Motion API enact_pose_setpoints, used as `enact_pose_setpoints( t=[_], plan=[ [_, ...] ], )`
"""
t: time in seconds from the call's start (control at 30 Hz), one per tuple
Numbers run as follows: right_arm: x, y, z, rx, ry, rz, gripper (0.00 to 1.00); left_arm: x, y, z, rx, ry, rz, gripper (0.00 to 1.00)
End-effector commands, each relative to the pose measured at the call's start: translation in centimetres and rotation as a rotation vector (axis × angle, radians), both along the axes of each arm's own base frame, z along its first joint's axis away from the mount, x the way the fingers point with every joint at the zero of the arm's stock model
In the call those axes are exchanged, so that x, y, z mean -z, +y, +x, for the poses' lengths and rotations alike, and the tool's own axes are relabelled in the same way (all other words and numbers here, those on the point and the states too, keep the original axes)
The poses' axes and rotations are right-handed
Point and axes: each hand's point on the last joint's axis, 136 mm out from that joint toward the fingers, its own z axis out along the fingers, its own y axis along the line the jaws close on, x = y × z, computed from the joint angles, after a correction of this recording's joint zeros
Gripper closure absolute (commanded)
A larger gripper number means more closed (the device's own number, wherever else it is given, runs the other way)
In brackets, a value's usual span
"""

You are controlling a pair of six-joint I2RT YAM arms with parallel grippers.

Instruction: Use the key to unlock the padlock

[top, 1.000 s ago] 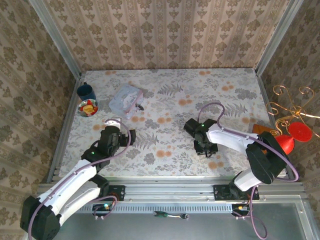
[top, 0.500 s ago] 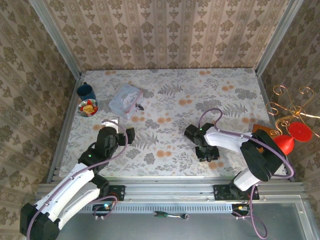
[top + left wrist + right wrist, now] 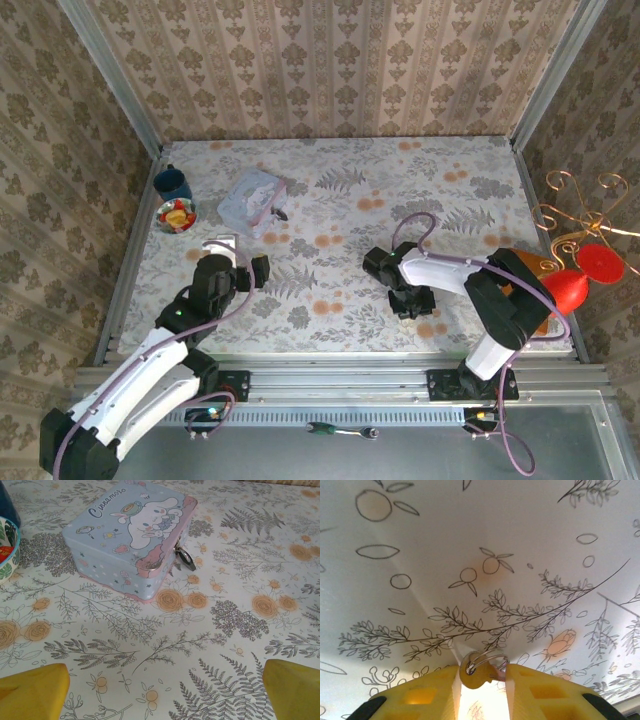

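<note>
Right pincer (image 3: pixel 481 692) is closing on the small brass-coloured key (image 3: pixel 474 672) with its steel split ring (image 3: pixel 487 659); yellow pads (image 3: pixel 437 695) sit either side of the head, not yet against it, low over the right half of the bench (image 3: pixel 470 160). Left pincer (image 3: pixel 160 700) is released, jaws wide, facing the pale blue and pink cartoon tin box (image 3: pixel 127 532); the small dark metal padlock (image 3: pixel 185 559) hangs at the box's front clasp, far left, well apart from the key.

Risks, as I judge them: the pale floral cloth (image 3: pixel 445 610) puckers toward the key, so the pads may catch fabric and a lift would drag it; the grip is closing on the head only, so the key could pivot or slip; I can't see the blade, so alignment is a guess; the padlock hangs loose, the tin looks light and nothing holds either, so a push from the key would swing or slide them.

Surface is soft and wrinkles; damask wallpaper (image 3: pixel 330 70) on three sides; a blue mug (image 3: pixel 172 184) and a small patterned bowl (image 3: pixel 177 215) sit left of the box.
</note>
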Motion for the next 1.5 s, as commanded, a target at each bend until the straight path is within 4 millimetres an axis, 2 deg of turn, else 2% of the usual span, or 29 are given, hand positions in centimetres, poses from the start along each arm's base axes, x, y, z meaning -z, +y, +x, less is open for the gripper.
enact_pose_setpoints(
  t=[0.0,0.4,0.6,0.9,1.13,1.2,1.37,1.47],
  plan=[
    [-0.6,-1.2,0.8,-0.019,-0.012,-0.071,0.7,0.0,0.1,0.0,0.001,-0.018,0.012,0.0],
    [-0.1,-1.1,1.0,-0.019,0.001,-0.057,0.87,0.0,0.2,0.1,-0.001,-0.021,0.015,0.0],
    [-0.2,-0.9,1.1,-0.018,-0.013,-0.036,0.91,0.1,0.3,0.1,-0.006,-0.02,0.015,0.0],
    [-1.4,0.2,1.6,-0.02,-0.08,0.043,0.98,0.3,0.2,0.3,-0.008,-0.017,0.014,0.0],
    [-4.6,4.2,3.3,-0.021,-0.232,0.267,1.0,0.7,-0.5,0.5,0.017,0.003,0.015,0.0],
    [-5.8,6.4,4.1,-0.022,-0.296,0.383,1.0,0.6,-1.2,0.5,0.054,0.008,0.003,0.0],
    [-11.2,12.7,6.7,-0.022,-0.49,0.732,1.0,0.7,-3.9,0.3,0.18,0.016,-0.058,0.0],
    [-14.1,15.9,8.7,-0.042,-0.635,0.857,1.0,0.7,-6.0,-0.1,0.281,0.036,-0.109,0.0]
  ],
)
